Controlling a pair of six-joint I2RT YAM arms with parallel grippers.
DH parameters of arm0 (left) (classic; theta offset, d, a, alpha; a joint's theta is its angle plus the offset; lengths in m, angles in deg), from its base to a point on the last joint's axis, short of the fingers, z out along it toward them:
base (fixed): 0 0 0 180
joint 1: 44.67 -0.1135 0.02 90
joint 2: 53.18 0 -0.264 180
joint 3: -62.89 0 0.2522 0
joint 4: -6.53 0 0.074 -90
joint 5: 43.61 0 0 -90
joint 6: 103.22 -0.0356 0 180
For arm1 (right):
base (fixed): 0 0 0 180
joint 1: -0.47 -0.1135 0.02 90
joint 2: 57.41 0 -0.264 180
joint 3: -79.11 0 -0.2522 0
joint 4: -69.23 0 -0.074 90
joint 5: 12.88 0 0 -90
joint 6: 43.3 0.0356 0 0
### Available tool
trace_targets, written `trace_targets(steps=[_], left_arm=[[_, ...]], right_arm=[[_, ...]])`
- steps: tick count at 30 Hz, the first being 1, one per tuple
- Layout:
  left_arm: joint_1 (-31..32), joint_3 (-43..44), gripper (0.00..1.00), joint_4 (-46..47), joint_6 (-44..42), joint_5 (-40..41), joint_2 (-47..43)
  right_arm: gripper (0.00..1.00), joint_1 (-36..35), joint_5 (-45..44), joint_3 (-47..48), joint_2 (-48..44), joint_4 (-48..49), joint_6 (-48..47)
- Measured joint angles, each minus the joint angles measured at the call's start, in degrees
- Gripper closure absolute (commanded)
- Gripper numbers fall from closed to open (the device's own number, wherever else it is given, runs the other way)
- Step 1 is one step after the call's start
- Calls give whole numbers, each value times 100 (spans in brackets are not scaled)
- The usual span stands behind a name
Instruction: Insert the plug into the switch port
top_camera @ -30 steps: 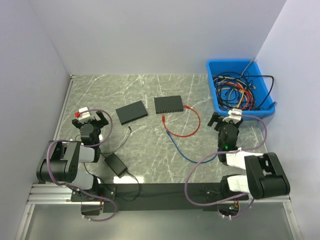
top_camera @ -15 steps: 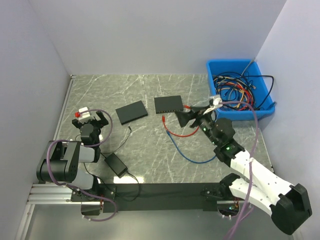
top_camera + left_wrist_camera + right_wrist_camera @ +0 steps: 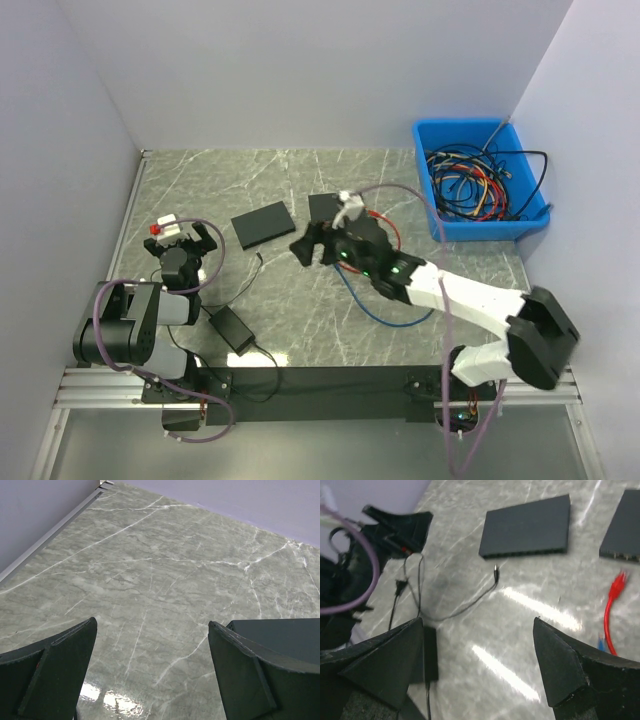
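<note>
While the grey-green marbled bench [image 3: 280,180] fills the top view, the white right arm [image 3: 465,297] reaches from its base at 5 o'clock to the bench's middle. The right hand [image 3: 308,246] hangs there with its fingers spread wide and nothing between them. A blue bin [image 3: 497,229] heaped with tangled cables sits in the 2 o'clock corner. At 9 o'clock the left hand [image 3: 182,238] hovers low over bare marble, its fingers equally wide apart and empty.

Two flat dark boxes lie toward 12 o'clock. One is the switch [image 3: 622,530], partly covered by the right arm from above. The second dark box [image 3: 263,223] lies at its 9 o'clock, apart from it. A black power brick [image 3: 232,328] rests at 7 o'clock, its thin black lead [image 3: 496,571] ending loose on the marble near the second box. A blue cable [image 3: 385,320] curves under the right arm.

The red cable [image 3: 609,617] ends in the red plug [image 3: 619,579]. It lies on the bench at the switch's 6 o'clock, close to the port edge but apart from it, in no port.
</note>
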Motion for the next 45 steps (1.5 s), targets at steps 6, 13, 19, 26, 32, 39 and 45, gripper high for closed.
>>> trace_targets(steps=[6,13,19,26,32,39,45], left_arm=[[0,0,1,-2,0,0,0],[0,0,0,-4,0,0,0],[0,0,0,-4,2,0,0],[0,0,0,-4,0,0,0],[0,0,0,-2,0,0,0],[0,0,0,-4,2,0,0],[0,0,0,-4,0,0,0]], right_arm=[[9,-448,-944,1823,1718,-999,-330],[16,-767,-1609,3121,3180,-2020,-595],[22,-802,-1657,3805,3853,-2352,-669],[31,-811,-1591,4330,4531,-2481,-669],[36,-813,-1486,4795,5023,-2612,-667],[44,-815,-1482,5235,5403,-2730,-664],[51,-815,-1460,5388,5637,-2841,-658]])
